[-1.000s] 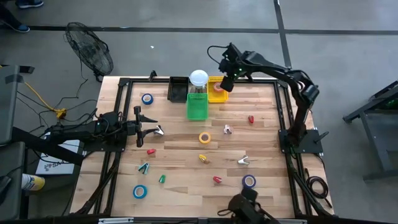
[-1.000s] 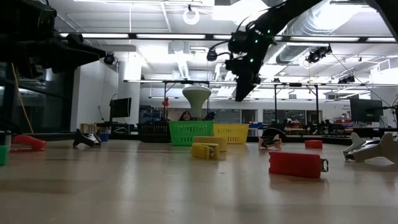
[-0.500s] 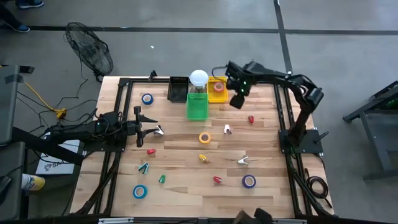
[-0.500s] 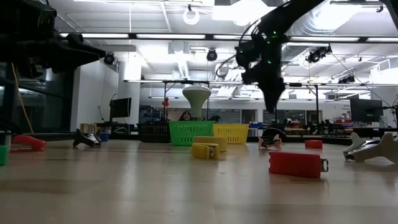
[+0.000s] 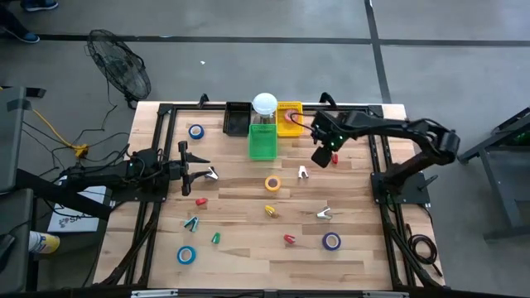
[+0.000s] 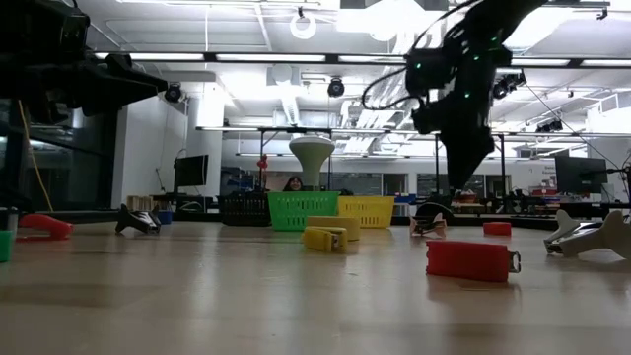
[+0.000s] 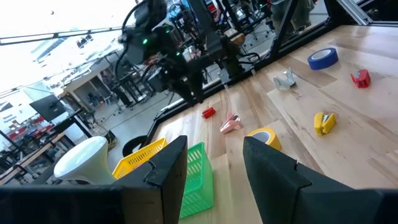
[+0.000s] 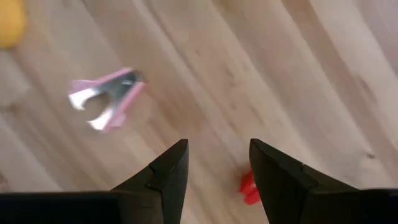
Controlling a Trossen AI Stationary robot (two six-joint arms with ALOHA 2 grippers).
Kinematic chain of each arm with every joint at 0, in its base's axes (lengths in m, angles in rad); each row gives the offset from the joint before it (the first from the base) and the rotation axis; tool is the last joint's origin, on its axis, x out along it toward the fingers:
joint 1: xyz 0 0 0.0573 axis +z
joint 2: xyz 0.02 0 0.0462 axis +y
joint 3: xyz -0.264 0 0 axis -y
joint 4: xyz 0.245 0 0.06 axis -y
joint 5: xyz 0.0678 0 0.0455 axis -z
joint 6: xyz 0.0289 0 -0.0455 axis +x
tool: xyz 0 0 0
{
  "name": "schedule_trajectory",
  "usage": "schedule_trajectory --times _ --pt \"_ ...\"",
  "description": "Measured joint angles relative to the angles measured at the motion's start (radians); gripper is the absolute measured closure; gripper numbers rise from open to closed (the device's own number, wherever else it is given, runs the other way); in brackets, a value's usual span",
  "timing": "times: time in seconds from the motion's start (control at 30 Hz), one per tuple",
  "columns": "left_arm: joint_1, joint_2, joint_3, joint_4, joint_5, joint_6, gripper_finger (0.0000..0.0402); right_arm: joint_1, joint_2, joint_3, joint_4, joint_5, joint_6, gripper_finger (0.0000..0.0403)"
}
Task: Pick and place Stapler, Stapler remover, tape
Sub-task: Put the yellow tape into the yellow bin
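We see three baskets at the table's far edge: black [image 5: 237, 118], green [image 5: 262, 141] and yellow [image 5: 289, 118], with a white light bulb at the green one. Tape rolls lie scattered: yellow [image 5: 272, 184] and blue. Our right gripper [image 5: 321, 156] hangs above the wood with its fingers spread and empty, between a pink staple remover [image 8: 106, 99] and a small red stapler [image 8: 249, 187]. Our left gripper [image 5: 209, 174] waits near the table's left side, fingers parted, holding nothing.
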Motion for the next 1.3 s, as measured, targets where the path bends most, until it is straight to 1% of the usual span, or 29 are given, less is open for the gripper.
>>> schedule_trajectory --times 0.13,0.3,0.4,0.63,0.73,0.83,1.07,1.2,1.3 --pt "0.000 0.000 0.000 0.000 0.000 0.000 0.0247 0.058 -0.049 -0.054 0.104 0.010 0.047 0.0242" --pt "0.000 0.000 0.000 0.000 0.000 0.000 0.0247 0.127 -0.041 -0.079 0.177 0.011 0.065 0.0242" --pt "0.000 0.000 0.000 0.000 0.000 0.000 0.0247 0.158 -0.032 -0.079 0.201 0.044 0.080 0.0243" --pt "0.000 0.000 0.000 0.000 0.000 0.000 0.0247 0.193 -0.032 -0.079 0.287 0.048 0.081 0.0243" --pt "0.000 0.000 0.000 0.000 0.000 0.000 0.0247 0.210 -0.032 -0.079 0.331 0.072 0.096 0.0242" --pt "0.000 0.000 0.000 0.000 0.000 0.000 0.0247 0.227 -0.032 -0.079 0.335 0.097 0.104 0.0242" --pt "0.000 0.000 0.000 0.000 0.000 0.000 0.0247 0.262 -0.032 -0.079 0.376 0.097 0.136 0.0242" --pt "0.000 0.000 0.000 0.000 0.000 0.000 0.0247 0.281 0.022 -0.056 0.375 0.089 0.152 0.0242" --pt "0.000 0.000 0.000 0.000 0.000 0.000 0.0247 0.286 0.086 -0.008 0.371 0.071 0.170 0.0242"
